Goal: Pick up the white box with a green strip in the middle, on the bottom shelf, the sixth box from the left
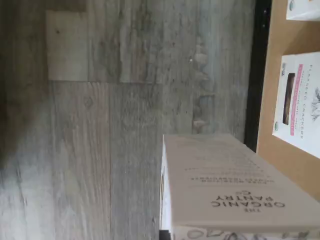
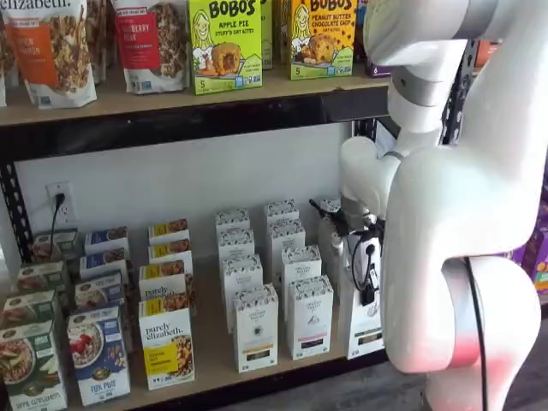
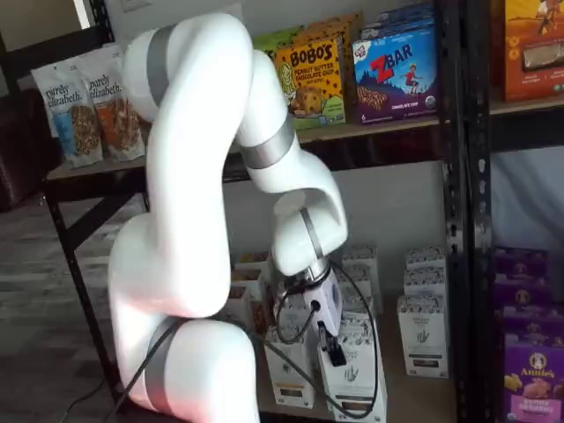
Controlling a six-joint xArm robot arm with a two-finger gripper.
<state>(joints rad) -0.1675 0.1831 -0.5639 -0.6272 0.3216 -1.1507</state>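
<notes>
The robot's gripper (image 3: 333, 351) clamps the white box (image 3: 352, 379) at the front of the bottom shelf (image 2: 214, 342), fingers closed on it.

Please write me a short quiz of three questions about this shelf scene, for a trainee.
1. True or false: the claw is down at the level of the bottom shelf.
2. In the wrist view, the carton that stands on the brown board bears a strip of which colour? A pink, B blue, C yellow.
3. Fill in: the green box on the upper shelf reads BOBO'S apple ____.
Key: 1 true; 2 A; 3 pie.
</notes>
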